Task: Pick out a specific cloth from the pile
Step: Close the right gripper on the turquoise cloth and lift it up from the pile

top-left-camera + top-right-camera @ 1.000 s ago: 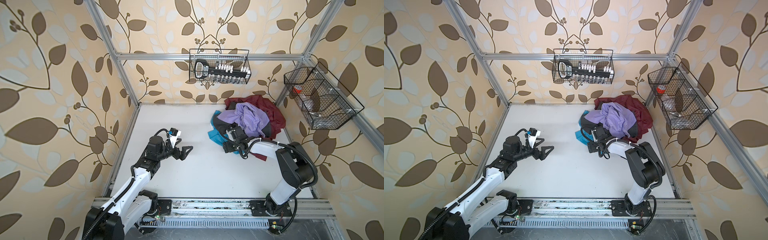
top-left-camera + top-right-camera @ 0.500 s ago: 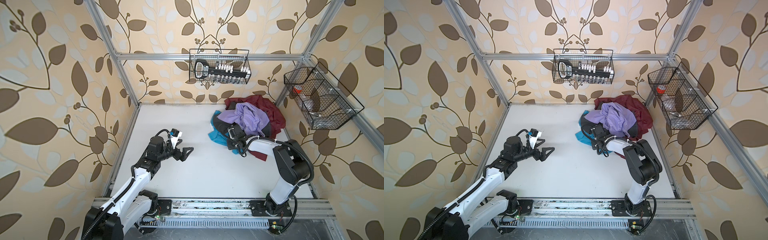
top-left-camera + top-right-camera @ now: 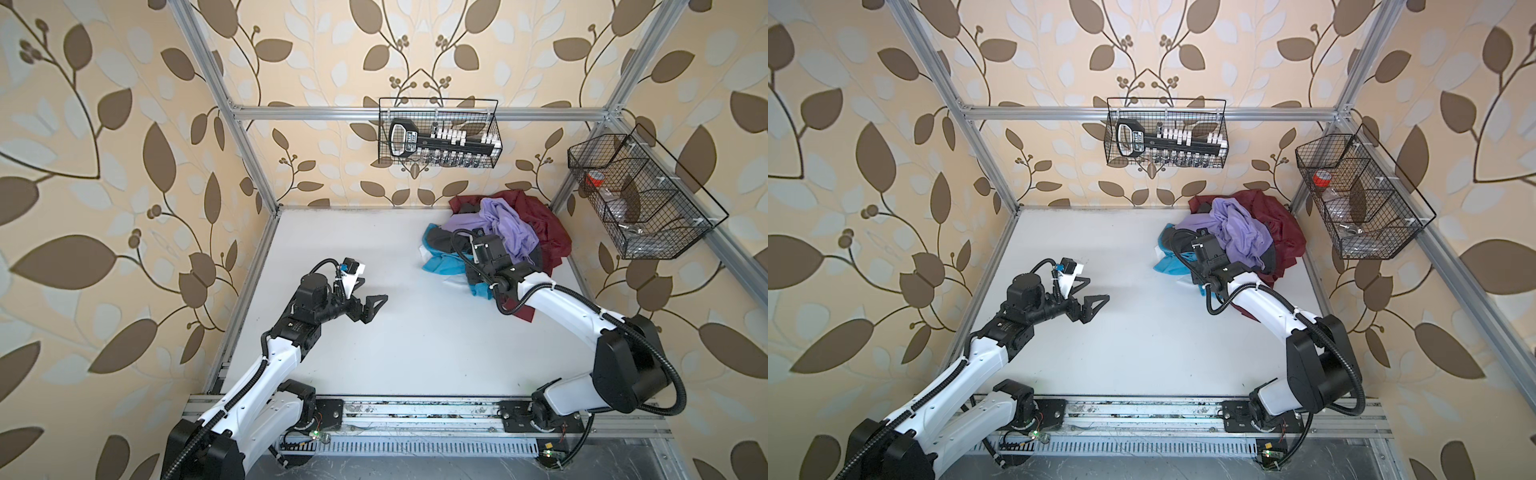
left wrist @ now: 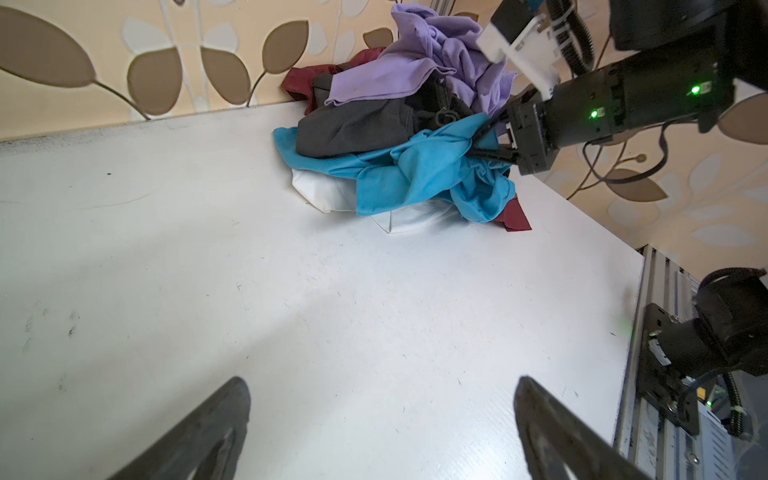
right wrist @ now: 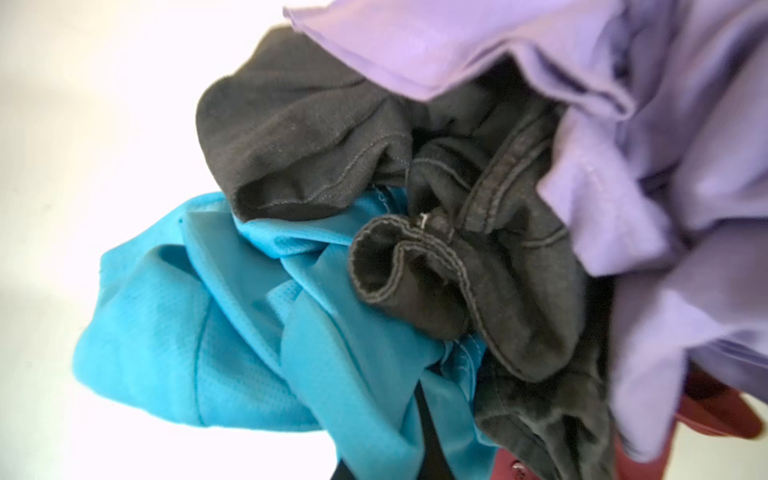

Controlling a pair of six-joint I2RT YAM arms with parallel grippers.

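Left wrist view: the right gripper is seen with its fingers pressed together on a fold of the cloth, which is bright turquoise. The cloth lies at the near left edge of the pile, which is heaped in the far right corner of the white table. From the pinch the cloth is spread leftward, its long axis roughly along that edge of the pile. Its far part is trapped under a dark grey garment. A lavender cloth is draped above that, and a white piece lies beneath. Bare table lies to the left and near side of the grip, so a pull that way is judged the clearest route. The left gripper is held spread wide over bare table, well apart to the left, so the right arm is plainly the nearer.
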